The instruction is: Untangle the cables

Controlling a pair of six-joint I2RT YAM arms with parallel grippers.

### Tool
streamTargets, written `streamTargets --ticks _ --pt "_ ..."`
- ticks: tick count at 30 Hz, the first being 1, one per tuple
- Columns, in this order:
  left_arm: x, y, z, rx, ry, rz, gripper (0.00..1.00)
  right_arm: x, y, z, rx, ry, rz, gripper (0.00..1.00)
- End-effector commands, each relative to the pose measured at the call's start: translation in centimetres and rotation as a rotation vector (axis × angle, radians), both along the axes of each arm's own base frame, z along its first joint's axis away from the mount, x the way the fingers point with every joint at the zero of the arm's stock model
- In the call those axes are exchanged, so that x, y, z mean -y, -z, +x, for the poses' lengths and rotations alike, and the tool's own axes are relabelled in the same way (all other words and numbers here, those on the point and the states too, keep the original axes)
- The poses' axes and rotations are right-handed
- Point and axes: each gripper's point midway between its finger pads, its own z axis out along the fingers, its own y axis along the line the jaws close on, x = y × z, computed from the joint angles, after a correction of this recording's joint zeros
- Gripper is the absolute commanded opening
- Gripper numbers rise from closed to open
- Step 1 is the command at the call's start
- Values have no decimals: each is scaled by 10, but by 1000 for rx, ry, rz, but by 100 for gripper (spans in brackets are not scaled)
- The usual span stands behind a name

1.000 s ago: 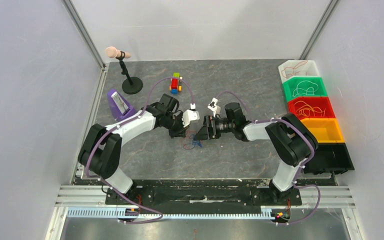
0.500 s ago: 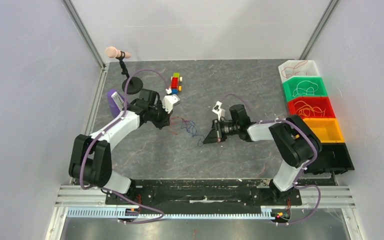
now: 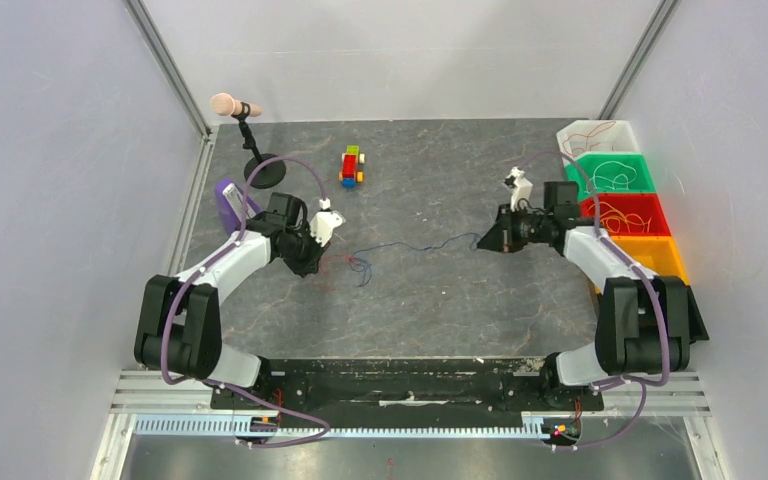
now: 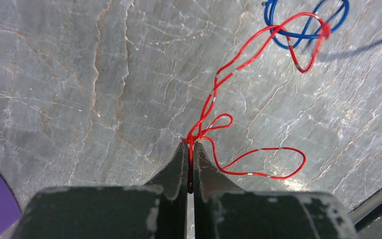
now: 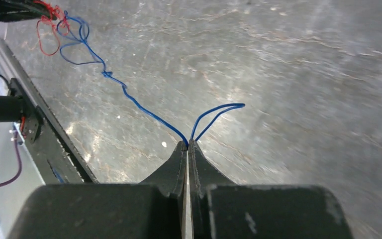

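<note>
Two grips | left fingers (image 4: 183, 160) clamp red cable (image 4: 278, 148) | right fingers (image 5: 181, 159) clamp blue cable (image 5: 144, 108) | both apparently interlinked

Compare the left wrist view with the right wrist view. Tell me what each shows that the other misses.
Left wrist only: the left gripper shut on the red cable, its loose loops up close. Right wrist only: the right gripper shut on the blue cable, which runs across the table to the tangle. Both: that red-and-blue tangle and the grey table.
</note>
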Motion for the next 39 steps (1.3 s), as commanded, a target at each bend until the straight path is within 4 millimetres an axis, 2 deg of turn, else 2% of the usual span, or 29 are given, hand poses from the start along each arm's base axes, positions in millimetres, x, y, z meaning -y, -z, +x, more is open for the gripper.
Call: streamTargets --ticks 1,4,8,13,16,20,23,27,29,32,34,37,39 --pt "-7 5 -3 13 75 46 2 42 -14 -5 42 6 -84 0" --pt "-2 4 -9 22 124 20 2 54 -14 -4 52 -6 -130 0" --pt "18 -5 -16 42 188 -69 2 46 -11 -4 44 23 -94 0" --pt "80 -33 -23 45 231 -274 2 -9 -13 -2 89 -61 -40 0" --pt "112 -37 -26 48 247 -322 2 -34 -11 6 76 -57 -7 2" --pt "137 -35 -12 -88 91 -401 2 -60 -7 11 86 -95 -3 11" --pt "145 -27 -3 -175 -54 -452 2 -64 0 13 161 -101 -30 14" --pt "149 -14 -7 -287 -160 -476 2 -65 10 15 219 -135 -103 28" --pt "147 -9 -9 -301 -164 -466 2 -71 8 15 245 -167 -115 52" --pt "144 -4 -11 -316 -163 -453 2 -84 6 4 298 -261 -156 79" --pt "142 -3 -10 -317 -171 -455 2 -96 5 -1 330 -304 -153 86" --pt "140 0 -7 -329 -188 -460 2 -115 7 -7 346 -346 -123 88" --pt "140 1 -6 -332 -191 -464 2 -125 18 -11 333 -369 -139 89"
